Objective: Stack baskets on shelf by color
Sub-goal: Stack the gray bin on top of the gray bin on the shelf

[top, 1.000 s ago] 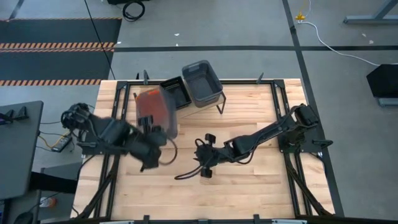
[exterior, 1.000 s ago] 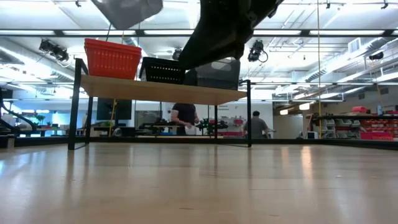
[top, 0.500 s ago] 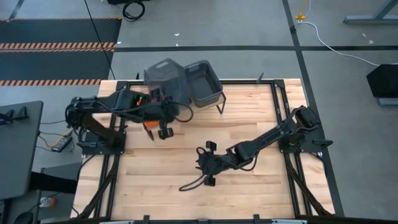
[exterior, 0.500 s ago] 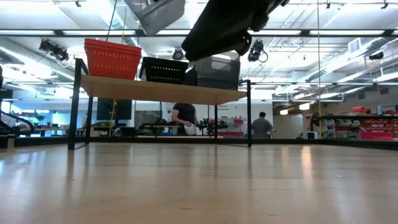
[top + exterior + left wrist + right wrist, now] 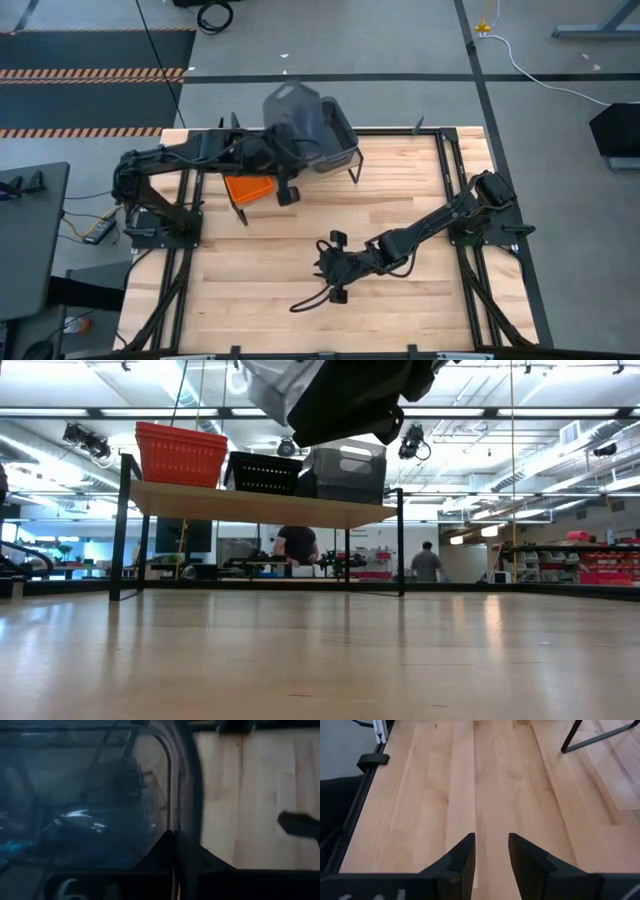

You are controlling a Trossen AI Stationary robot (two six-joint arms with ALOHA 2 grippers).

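My left gripper [image 5: 283,150] is shut on a grey basket [image 5: 290,108], which hangs tilted high above the shelf [image 5: 260,503]; the low view shows it at the top [image 5: 272,382]. On the shelf board stand an orange basket [image 5: 180,454], a black mesh basket [image 5: 263,472] and another grey basket [image 5: 348,470], each resting on its bottom. From above, the held basket overlaps the standing grey one [image 5: 338,145]. My right gripper [image 5: 335,268] hovers open over bare tabletop in the middle, with nothing between its fingers [image 5: 490,855]. My left gripper pinches one wall of the grey basket at its rim [image 5: 179,815] between its two fingers. The fingers come slanting down from the table's left side. The basket is lifted clear and tilted above the shelf.
The shelf stands at the far middle of the slatted wooden tabletop [image 5: 400,320] on thin black legs [image 5: 590,737]. Black frame rails [image 5: 455,190] run along the table's sides. In the room beyond the table, people stand at benches [image 5: 296,550].
My left gripper has swung with the grey basket toward the table's far and right edges, from beside the orange basket to above the shelf's grey basket, and has turned as it went. The basket stays lifted clear and tilted. My right gripper has drifted slightly toward the near edge.
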